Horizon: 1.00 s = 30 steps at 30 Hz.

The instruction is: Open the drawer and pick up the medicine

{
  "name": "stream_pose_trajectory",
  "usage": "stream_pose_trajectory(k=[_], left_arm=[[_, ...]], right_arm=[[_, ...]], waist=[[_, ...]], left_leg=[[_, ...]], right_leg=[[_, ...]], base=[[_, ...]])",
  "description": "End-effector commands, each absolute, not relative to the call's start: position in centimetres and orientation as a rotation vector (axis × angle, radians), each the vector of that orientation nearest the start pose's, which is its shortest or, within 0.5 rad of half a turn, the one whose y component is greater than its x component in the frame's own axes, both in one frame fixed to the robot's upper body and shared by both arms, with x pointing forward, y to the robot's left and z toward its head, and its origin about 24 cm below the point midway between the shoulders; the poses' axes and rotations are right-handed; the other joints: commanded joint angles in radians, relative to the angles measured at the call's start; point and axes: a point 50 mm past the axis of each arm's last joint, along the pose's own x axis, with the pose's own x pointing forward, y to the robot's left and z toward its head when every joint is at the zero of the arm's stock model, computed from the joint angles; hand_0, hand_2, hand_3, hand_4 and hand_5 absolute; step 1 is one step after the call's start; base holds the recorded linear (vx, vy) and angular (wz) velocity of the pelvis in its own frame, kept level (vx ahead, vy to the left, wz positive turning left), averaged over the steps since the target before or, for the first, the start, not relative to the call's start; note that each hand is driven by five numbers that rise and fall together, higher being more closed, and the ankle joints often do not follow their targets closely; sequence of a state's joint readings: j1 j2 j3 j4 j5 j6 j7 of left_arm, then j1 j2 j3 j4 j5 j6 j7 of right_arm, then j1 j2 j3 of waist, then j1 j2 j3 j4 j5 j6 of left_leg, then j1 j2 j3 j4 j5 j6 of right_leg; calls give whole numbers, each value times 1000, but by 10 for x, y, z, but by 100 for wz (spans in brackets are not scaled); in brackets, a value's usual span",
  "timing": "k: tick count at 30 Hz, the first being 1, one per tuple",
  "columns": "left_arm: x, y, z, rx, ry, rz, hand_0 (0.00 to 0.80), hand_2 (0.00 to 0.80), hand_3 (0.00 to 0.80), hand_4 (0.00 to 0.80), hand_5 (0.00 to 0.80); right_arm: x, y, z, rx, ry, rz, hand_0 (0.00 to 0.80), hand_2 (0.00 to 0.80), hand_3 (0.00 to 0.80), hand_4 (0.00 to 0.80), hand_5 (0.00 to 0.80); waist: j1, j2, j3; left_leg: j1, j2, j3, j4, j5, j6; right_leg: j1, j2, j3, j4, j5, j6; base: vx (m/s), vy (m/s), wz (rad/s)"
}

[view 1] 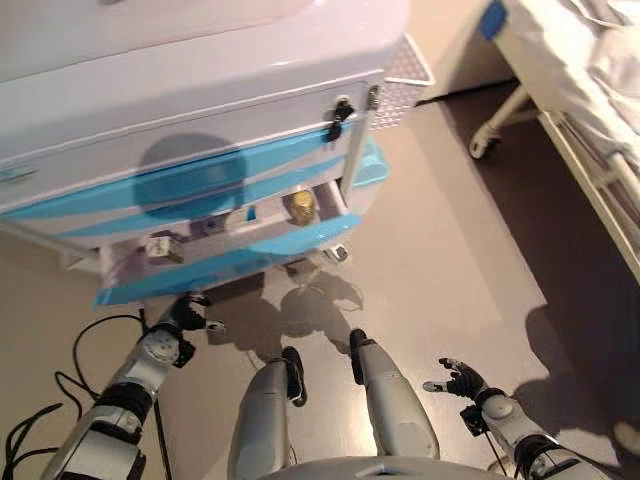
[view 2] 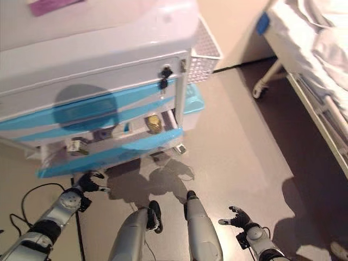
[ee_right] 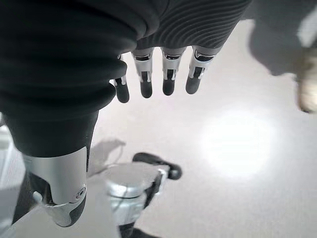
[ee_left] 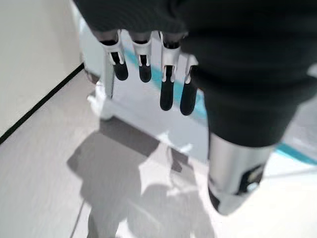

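- white wire basket (view 2: 205, 50) hangs on the side of the bedside cabinet (view 1: 190, 90), up near its top
- purple flat thing (view 2: 48, 5) lying on the cabinet top, can't tell what it is
- hospital bed (view 1: 590, 110) with white sheets, off to the right, well apart from the cabinet
- one bed caster (view 1: 483, 146) on the brownish floor (view 1: 450, 260)

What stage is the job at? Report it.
Done: the lower drawer stands pulled open, showing a yellowish bottle and small boxes. In hand: nothing; left hand hangs open just below the drawer, right hand open over the floor. Left: picking up the medicine.
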State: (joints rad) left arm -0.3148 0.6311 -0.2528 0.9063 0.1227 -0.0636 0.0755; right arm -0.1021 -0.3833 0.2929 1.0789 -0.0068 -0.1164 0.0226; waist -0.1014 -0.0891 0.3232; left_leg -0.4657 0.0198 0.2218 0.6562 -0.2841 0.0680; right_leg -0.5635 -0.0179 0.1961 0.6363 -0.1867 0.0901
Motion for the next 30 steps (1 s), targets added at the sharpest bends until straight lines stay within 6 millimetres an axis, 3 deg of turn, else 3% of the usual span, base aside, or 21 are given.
stream_pose_trajectory(k=[1,3,4,9,14,17,21,24,25,26,29,30], left_arm=[[289,340,33,850,373,263,0,0,0,0,0],[297,351,53,857,333,321,0,0,0,0,0],[297,351,53,857,332,321,0,0,0,0,0],[313,364,97,902,240,391,0,0,0,0,0],[320,375,121,1020,242,403,0,0,0,0,0],[322,374,125,1027,234,399,0,0,0,0,0],[319,371,113,963,245,384,0,0,0,0,0],[312,361,92,871,251,349,0,0,0,0,0],[303,353,68,767,279,322,0,0,0,0,0],[303,353,68,767,280,322,0,0,0,0,0],[289,340,33,652,347,293,0,0,0,0,0],[278,334,13,599,395,274,0,0,0,0,0]], right_arm=[[153,-266,-125,-539,941,128,0,0,0,0,0],[153,-265,-125,-522,937,114,0,0,0,0,0],[153,-265,-125,-522,937,113,0,0,0,0,0],[152,-265,-126,-522,940,127,0,0,0,0,0],[155,-265,-124,-531,934,136,0,0,0,0,0],[155,-263,-124,-528,930,145,0,0,0,0,0],[155,-260,-125,-521,926,146,0,0,0,0,0],[155,-260,-125,-517,919,138,0,0,0,0,0],[154,-260,-125,-513,920,127,0,0,0,0,0],[154,-260,-125,-514,920,128,0,0,0,0,0],[149,-263,-126,-505,922,103,0,0,0,0,0],[146,-266,-126,-500,927,85,0,0,0,0,0]], waist=[[-8,-11,-45],[-21,-15,-48],[-21,-15,-47],[-33,-22,-49],[-40,-27,-46],[-40,-26,-42],[-31,-27,-37],[-17,-15,-36],[-5,-5,-36],[-6,-5,-36],[10,11,-47],[15,22,-55]], left_leg=[[39,-30,11,-51,0,63],[52,-25,17,-60,-29,58],[53,-25,17,-59,-31,59],[57,-12,30,-75,-29,57],[57,-9,34,-104,-14,50],[56,-11,27,-119,-2,46],[53,-14,15,-161,53,39],[74,-25,-12,-194,73,29],[94,-34,-37,-221,89,21],[95,-35,-38,-222,89,21],[130,-55,-95,-274,126,0],[158,-66,-132,-305,145,-9]], right_leg=[[0,17,36,-83,78,5],[6,25,47,-85,59,13],[7,25,47,-84,58,13],[1,30,54,-106,77,21],[0,27,55,-136,100,27],[5,23,45,-155,112,29],[16,13,28,-196,156,26],[50,1,0,-221,161,21],[84,-7,-23,-247,165,17],[85,-8,-24,-248,165,17],[158,-23,-81,-308,174,11],[200,-29,-113,-336,176,6]], base=[[-5,16,-32],[80,73,-32],[90,73,-21],[5,4,-13],[-15,-8,-6],[-10,-32,-2],[-63,-95,6],[18,-111,20],[24,-114,25],[36,-142,45],[58,-163,43],[62,-146,51]])
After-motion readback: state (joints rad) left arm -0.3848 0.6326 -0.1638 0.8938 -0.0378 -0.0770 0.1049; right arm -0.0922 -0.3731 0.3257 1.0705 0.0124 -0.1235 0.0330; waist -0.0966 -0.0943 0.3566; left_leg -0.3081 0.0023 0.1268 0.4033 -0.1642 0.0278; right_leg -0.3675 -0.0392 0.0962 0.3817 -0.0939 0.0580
